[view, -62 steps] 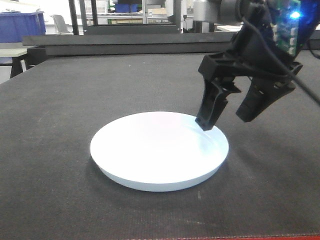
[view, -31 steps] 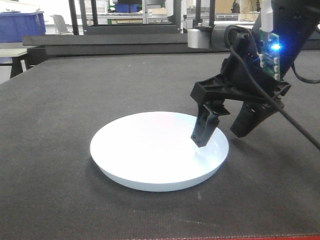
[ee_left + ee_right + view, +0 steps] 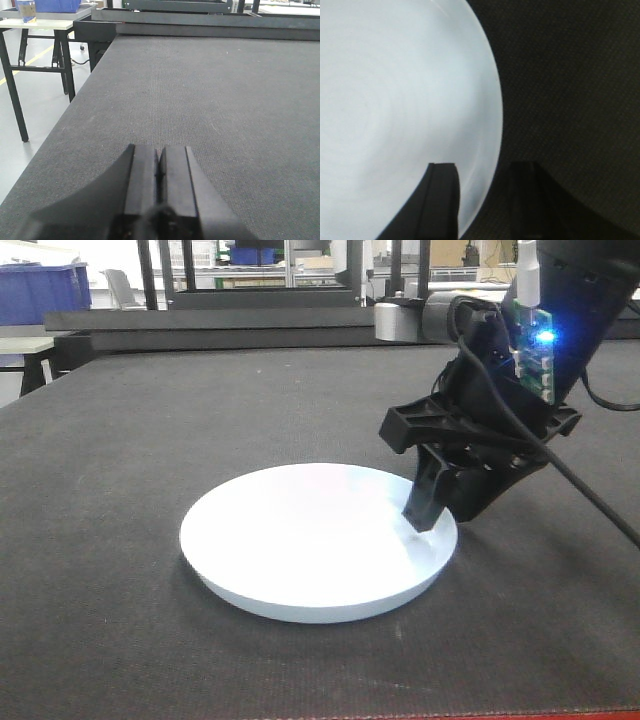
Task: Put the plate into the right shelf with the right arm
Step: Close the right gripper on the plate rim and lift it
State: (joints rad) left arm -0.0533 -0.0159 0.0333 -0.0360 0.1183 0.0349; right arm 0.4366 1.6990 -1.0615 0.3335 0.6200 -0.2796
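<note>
Near the front edge of the desk (image 3: 110, 440), about midway along its width, the plate (image 3: 310, 540) lies flat on the black textured surface. It is white, glossy and bare. A thin red strip runs along the desk's front edge.

The right gripper (image 3: 445, 515) straddles the plate's rim on the side toward the desk's right edge. In the front view one finger dips inside the dish, with its tip at or just above the white surface, and the other hangs outside the rim over the desk. The right wrist view shows the same: the right gripper (image 3: 482, 167) has one finger over the plate (image 3: 395, 100) and one over the dark mat, with the rim running between them. The jaws are parted by a modest gap, and a sliver shows on either side of the rim, so nothing is clamped. A green circuit board (image 3: 535, 350) with a lit blue light sits on the right arm (image 3: 590, 290), and a black cable (image 3: 590, 510) trails off toward the desk's right edge.

The left gripper (image 3: 159, 170) is held nearly level, well above the desk near its left edge, with its fingers pressed together and nothing between them. Beyond that edge stands a side table (image 3: 40, 22) carrying a blue bin (image 3: 47, 5).
</note>
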